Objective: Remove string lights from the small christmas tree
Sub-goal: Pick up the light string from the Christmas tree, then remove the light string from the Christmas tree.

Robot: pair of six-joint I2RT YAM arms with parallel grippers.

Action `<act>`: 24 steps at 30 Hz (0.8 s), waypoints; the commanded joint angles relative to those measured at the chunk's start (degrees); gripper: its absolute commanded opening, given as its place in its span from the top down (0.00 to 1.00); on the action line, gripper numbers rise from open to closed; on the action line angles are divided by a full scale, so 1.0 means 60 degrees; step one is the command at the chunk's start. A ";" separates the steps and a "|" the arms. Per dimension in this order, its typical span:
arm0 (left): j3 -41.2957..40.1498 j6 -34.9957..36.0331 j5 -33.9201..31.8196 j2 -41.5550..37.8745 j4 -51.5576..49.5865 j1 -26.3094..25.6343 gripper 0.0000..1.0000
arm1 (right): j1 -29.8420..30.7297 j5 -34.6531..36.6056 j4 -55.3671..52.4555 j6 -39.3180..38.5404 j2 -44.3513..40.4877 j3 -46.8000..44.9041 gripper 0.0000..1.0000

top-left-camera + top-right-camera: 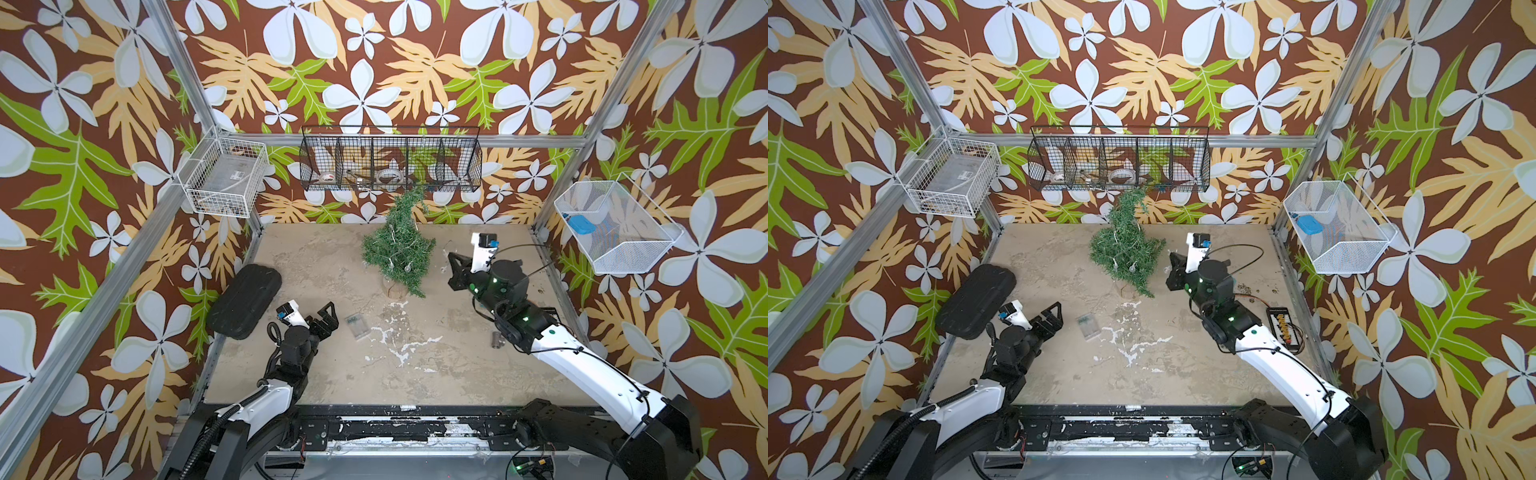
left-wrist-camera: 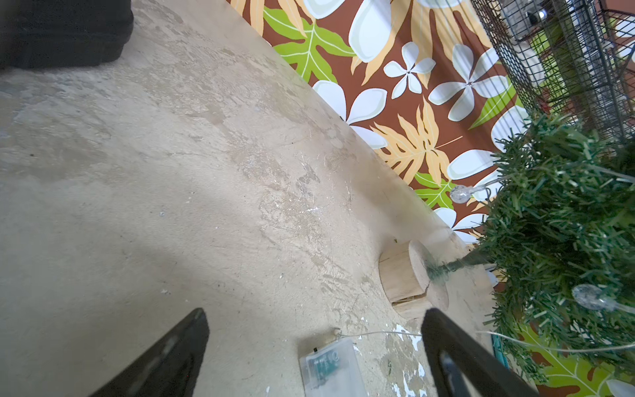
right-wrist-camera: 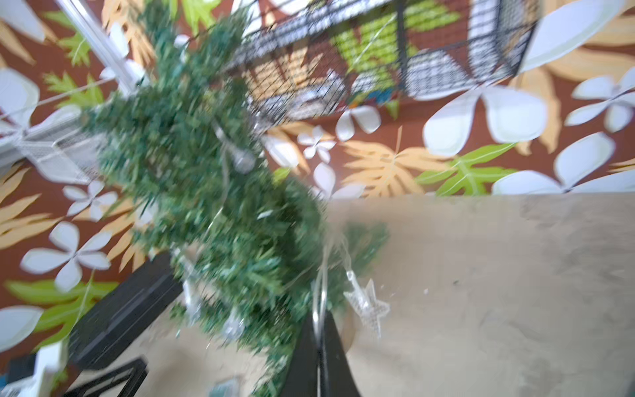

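Barely begun: the string lights point(image 2: 460, 194) were nearly all on the tree point(image 1: 399, 245), with one loop of wire reaching out at its right side.

Bulbs and wire were wound through the branches in both top views, and the tree stood on its round wooden base point(image 1: 395, 291) near the middle of the table's point(image 1: 311, 374) back edge. By my reckoning almost all the unwinding was left. The battery box point(image 1: 356, 327) lay flat on the table, nearer the front edge than the tree and a little to its left, its wire running back toward the branches. My right gripper point(image 3: 321, 319) sat just beside the tree's lower right branches, jaws together and, as far as the blurred wrist view let me tell, pinched on that loop of wire. My left gripper point(image 1: 331, 319) hung with jaws wide apart, the battery box just ahead of them and not gripped.
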 commanded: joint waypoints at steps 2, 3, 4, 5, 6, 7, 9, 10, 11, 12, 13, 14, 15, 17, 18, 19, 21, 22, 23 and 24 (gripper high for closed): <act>-0.0009 -0.0113 0.0239 -0.0031 0.0373 -0.0010 0.01 | -0.0643 0.0155 -0.0698 -0.0307 0.0278 0.0942 1.00; -0.0023 -0.0114 0.0310 -0.0041 0.0381 -0.0006 0.02 | -0.0767 0.0073 -0.0638 -0.0323 0.0451 0.1249 1.00; -0.0062 -0.0114 0.0388 -0.0060 0.0428 -0.0011 0.02 | -0.0830 0.0017 -0.0581 -0.0352 0.0685 0.1589 1.00; -0.0114 -0.0133 0.0476 -0.0036 0.0552 -0.0004 0.01 | -0.0865 -0.0002 -0.0563 -0.0406 0.0927 0.1923 1.00; -0.0173 -0.0216 0.0574 -0.0038 0.0749 -0.0010 0.01 | -0.0867 -0.0038 -0.0593 -0.0492 0.1228 0.2367 1.00; -0.0235 -0.0256 0.0688 -0.0023 0.1021 -0.0005 0.02 | -0.0867 -0.0075 -0.0620 -0.0543 0.1561 0.2826 1.00; -0.0287 -0.0310 0.0859 -0.0016 0.1302 -0.0017 0.02 | -0.0862 -0.0102 -0.0584 -0.0559 0.2126 0.3646 1.00; -0.0287 -0.0266 0.0938 0.0014 0.1311 -0.0015 0.01 | -0.0865 -0.0131 -0.0564 -0.0545 0.2483 0.4126 1.00; -0.0260 -0.0207 0.0984 0.0028 0.1287 -0.0014 0.01 | -0.0867 -0.0168 -0.0569 -0.0534 0.2797 0.4641 1.00; -0.0224 -0.0159 0.0997 0.0076 0.1230 -0.0012 0.01 | -0.0866 -0.0280 -0.0610 -0.0530 0.3196 0.5261 1.00; -0.0168 -0.0143 0.1003 0.0114 0.1195 -0.0017 0.01 | -0.0860 -0.0416 -0.0695 -0.0523 0.3619 0.5941 1.00; -0.0121 -0.0130 0.1020 0.0162 0.1173 -0.0008 0.02 | -0.0864 -0.0565 -0.0845 -0.0494 0.4009 0.6533 1.00; -0.0073 -0.0108 0.1071 0.0213 0.1151 -0.0009 0.02 | -0.0859 -0.0706 -0.1021 -0.0416 0.4470 0.7263 1.00; -0.0008 -0.0057 0.1192 0.0278 0.1097 -0.0008 0.02 | -0.0859 -0.1031 -0.1345 -0.0168 0.5243 0.8435 1.00; 0.0004 -0.0070 0.1236 0.0279 0.1073 -0.0005 0.02 | -0.0864 -0.1249 -0.1410 -0.0047 0.5601 0.8910 1.00; -0.0009 -0.0059 0.1267 0.0265 0.1071 -0.0007 0.02 | -0.0866 -0.1465 -0.1398 0.0031 0.5902 0.9346 1.00; -0.0031 -0.0056 0.1281 0.0251 0.1142 -0.0006 0.02 | -0.0866 -0.1706 -0.1339 0.0134 0.6464 1.0137 1.00; -0.0037 -0.0056 0.1299 0.0248 0.1163 -0.0010 0.02 | -0.0858 -0.1780 -0.1338 0.0179 0.6731 1.0538 1.00; -0.0039 -0.0042 0.1327 0.0251 0.1150 -0.0015 0.02 | -0.0862 -0.1873 -0.1388 0.0292 0.7048 1.1029 1.00; -0.0046 -0.0050 0.1330 0.0248 0.1150 -0.0010 0.02 | -0.0867 -0.2082 -0.1397 0.0435 0.7404 1.1546 1.00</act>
